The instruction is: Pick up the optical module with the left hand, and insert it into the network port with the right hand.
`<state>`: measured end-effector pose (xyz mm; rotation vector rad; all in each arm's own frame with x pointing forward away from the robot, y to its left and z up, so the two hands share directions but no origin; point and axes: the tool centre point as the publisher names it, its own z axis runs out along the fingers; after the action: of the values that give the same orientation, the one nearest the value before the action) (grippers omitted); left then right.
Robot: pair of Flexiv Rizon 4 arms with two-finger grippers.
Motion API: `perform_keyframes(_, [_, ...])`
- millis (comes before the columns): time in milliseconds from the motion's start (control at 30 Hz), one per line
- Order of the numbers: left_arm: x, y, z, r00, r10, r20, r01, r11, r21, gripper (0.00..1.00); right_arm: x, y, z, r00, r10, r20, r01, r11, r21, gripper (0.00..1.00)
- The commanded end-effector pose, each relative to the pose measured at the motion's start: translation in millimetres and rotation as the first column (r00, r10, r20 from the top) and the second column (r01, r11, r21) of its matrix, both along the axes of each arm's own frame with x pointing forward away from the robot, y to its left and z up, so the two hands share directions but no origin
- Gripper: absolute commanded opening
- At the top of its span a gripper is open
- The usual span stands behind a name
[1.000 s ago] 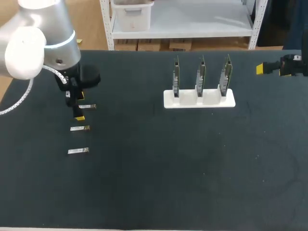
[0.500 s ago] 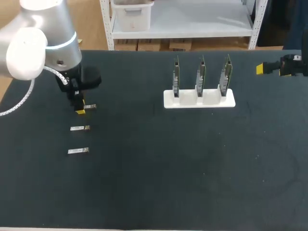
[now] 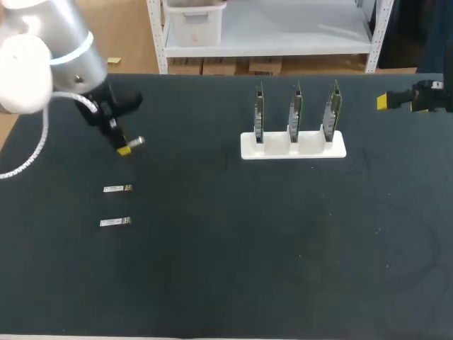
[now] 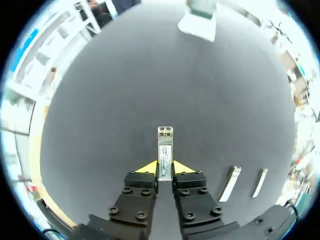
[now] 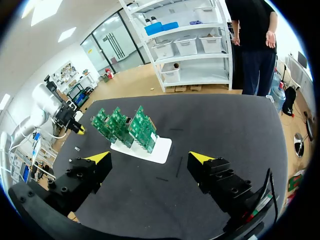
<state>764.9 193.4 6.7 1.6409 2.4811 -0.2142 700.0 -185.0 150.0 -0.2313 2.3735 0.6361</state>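
Observation:
My left gripper (image 3: 124, 149) hangs over the table's left side, shut on a small silver optical module (image 3: 136, 142) that it holds clear of the black mat. In the left wrist view the module (image 4: 165, 148) juts straight out from between the yellow tips of that gripper (image 4: 165, 168). Three green circuit boards (image 3: 295, 112) stand upright in a white holder (image 3: 293, 146) at the back middle; their ports are too small to make out. My right gripper (image 3: 384, 101) waits at the far right edge, and the right wrist view shows this gripper (image 5: 150, 159) open and empty, the boards (image 5: 124, 125) ahead of it.
Two more silver modules (image 3: 117, 188) (image 3: 115, 222) lie in a column on the mat below the left gripper; they also show beside that gripper (image 4: 230, 182) (image 4: 259, 182). The white holder (image 4: 197, 25) lies far ahead of it.
The left gripper went from open to shut on the topmost module of the column, then lifted it off the mat and tilted toward the back left. The right arm stayed put.

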Motion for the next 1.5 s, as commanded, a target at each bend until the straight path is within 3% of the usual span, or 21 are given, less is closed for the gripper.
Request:
perform_keyframes(33, [11.1,17,30.6,0.977,0.212,0.035,-0.2,0.956,-0.216,0.0,0.0,0,0,1.0,0.0,0.0,0.0,1.0,0.0,1.0])
perform_keyframes(167, [31.0,25,58.1,0.929,0.362,0.072,-0.318,0.885,-0.341,0.0,0.0,0,0,1.0,0.0,0.0,0.0,1.0,0.0,1.0])
perform_keyframes(267, [41.8,25,81.8,0.9,0.422,0.108,-0.341,0.837,-0.428,0.0,0.0,0,0,1.0,0.0,0.0,0.0,1.0,0.0,1.0])
perform_keyframes(433, [55.3,15,122.1,0.856,0.491,0.165,-0.332,0.764,-0.553,0.0,0.0,0,0,1.0,0.0,0.0,0.0,1.0,0.0,1.0])
perform_keyframes(533, [60.1,3,139.1,0.844,0.5,0.194,-0.31,0.749,-0.585,0.0,0.0,0,0,1.0,0.0,0.0,0.0,1.0,0.0,1.0])
perform_keyframes(733, [62.0,-27,163.5,0.875,0.431,0.219,-0.194,0.728,-0.657,0.0,0.0,0,0,1.0,0.0,0.0,0.0,1.0,0.0,1.0])
perform_keyframes(867, [60.7,-46,178.0,0.902,0.366,0.229,-0.099,0.692,-0.715,0.0,0.0,0,0,1.0,0.0,0.0,0.0,1.0,0.0,1.0])
perform_keyframes(1133, [64.4,-92,196.9,0.933,0.234,0.272,0.048,0.67,-0.741,0.0,0.0,0,0,1.0,0.0,0.0,0.0,1.0,0.0,1.0])
perform_keyframes(1500, [57.8,-152,212.9,0.952,0.072,0.296,0.197,0.596,-0.778,0.0,0.0,0,0,1.0,0.0,0.0,0.0,1.0,0.0,1.0])
